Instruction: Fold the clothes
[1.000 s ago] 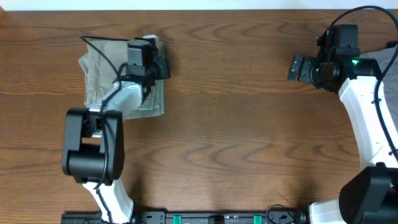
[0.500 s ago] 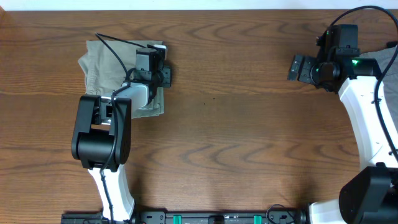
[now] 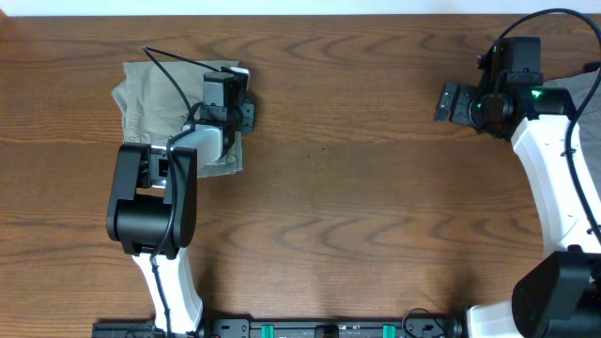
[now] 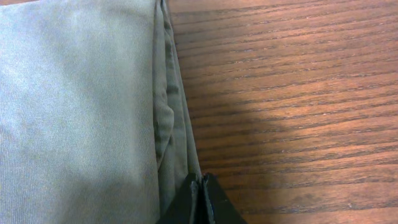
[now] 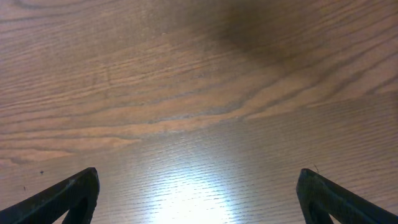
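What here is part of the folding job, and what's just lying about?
Part of the job:
- khaki shorts, folded into a bundle
- left end effector, shut at the shorts' edge

Just lying about:
- grey cloth at the right edge
- right end effector, open and idle over the bare wooden table

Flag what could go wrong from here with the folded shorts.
1. The left gripper is shut right at the shorts' layered edge; whether it pinches cloth is unclear. If a layer is caught, pulling away could open the fold.
2. A black cable loops in the air above the shorts and might drag them when that gripper moves.
3. The right gripper hangs open over bare table far off, so nothing pins the stack down.
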You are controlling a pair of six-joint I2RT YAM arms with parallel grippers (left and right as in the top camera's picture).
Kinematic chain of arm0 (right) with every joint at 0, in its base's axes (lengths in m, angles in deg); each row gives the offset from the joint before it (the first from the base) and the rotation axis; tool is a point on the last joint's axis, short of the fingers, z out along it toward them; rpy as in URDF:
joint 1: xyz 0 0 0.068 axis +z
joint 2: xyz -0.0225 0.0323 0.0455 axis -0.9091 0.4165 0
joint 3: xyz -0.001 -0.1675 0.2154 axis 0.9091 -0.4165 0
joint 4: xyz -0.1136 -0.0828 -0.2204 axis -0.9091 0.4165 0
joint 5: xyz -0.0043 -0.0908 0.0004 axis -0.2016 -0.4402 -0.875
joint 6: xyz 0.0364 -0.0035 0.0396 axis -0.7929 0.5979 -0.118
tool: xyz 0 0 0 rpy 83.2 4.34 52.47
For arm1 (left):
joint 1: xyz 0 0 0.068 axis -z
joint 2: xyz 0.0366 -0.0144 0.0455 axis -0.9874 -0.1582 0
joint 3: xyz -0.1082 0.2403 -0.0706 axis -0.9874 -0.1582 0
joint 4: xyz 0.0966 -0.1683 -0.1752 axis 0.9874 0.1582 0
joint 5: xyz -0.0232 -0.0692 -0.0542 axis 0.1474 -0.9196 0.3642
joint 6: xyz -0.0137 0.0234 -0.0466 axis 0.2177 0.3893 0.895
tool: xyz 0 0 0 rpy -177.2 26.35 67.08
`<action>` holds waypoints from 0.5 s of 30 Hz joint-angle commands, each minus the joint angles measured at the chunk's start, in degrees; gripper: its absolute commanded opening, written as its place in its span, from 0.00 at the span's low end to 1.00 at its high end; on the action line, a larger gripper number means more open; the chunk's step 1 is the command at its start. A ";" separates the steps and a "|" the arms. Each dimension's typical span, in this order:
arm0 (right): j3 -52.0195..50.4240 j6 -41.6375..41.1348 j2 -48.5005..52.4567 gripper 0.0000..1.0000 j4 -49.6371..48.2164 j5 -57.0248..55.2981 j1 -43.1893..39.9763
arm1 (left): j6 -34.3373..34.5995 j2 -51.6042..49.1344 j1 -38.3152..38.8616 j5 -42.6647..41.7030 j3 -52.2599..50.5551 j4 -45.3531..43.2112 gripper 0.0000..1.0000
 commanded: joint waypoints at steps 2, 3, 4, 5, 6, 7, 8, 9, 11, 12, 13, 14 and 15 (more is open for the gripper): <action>0.11 0.52 0.11 0.99 0.07 -0.42 -0.02 | -0.07 3.13 -0.31 1.77 0.59 0.42 0.06; 0.11 0.52 0.11 0.99 0.07 -0.44 -0.02 | 0.46 4.90 -0.24 1.75 0.59 0.74 0.06; 0.11 0.52 0.11 0.99 0.07 -0.44 -0.02 | 1.20 6.73 -0.22 1.77 0.59 1.18 0.06; 0.11 0.52 0.11 0.99 0.07 -0.44 -0.04 | 1.92 8.85 -0.24 1.75 0.59 1.86 0.06; 0.11 0.52 0.11 0.99 0.07 -0.42 -0.04 | 3.19 10.80 -0.24 1.73 0.57 2.89 0.06; 0.11 0.52 0.11 0.99 0.07 -0.42 -0.02 | 4.98 12.74 -0.24 1.53 0.59 4.22 0.06; 0.11 0.52 0.11 0.99 0.07 -0.42 -0.02 | 6.86 14.53 -0.20 1.33 0.59 5.84 0.07; 0.11 0.52 0.11 0.99 0.07 -0.42 -0.02 | 8.28 15.98 -0.20 1.33 0.57 7.56 0.07; 0.11 0.52 0.11 0.99 0.07 -0.44 -0.02 | 10.62 18.45 -0.20 1.36 0.57 12.33 0.07; 0.11 0.52 0.11 0.99 0.07 -0.44 -0.04 | 11.82 19.26 -0.20 1.36 0.57 15.15 0.07; 0.11 0.52 0.11 0.99 0.07 -0.42 -0.02 | 13.07 19.61 -0.20 1.36 0.57 17.81 0.07; 0.11 0.52 0.11 0.99 0.07 -0.42 -0.02 | 14.69 19.63 -0.17 1.33 0.57 20.44 0.07; 0.11 0.52 0.11 0.99 0.07 -0.44 -0.02 | 16.06 19.54 -0.17 1.03 0.57 23.26 0.07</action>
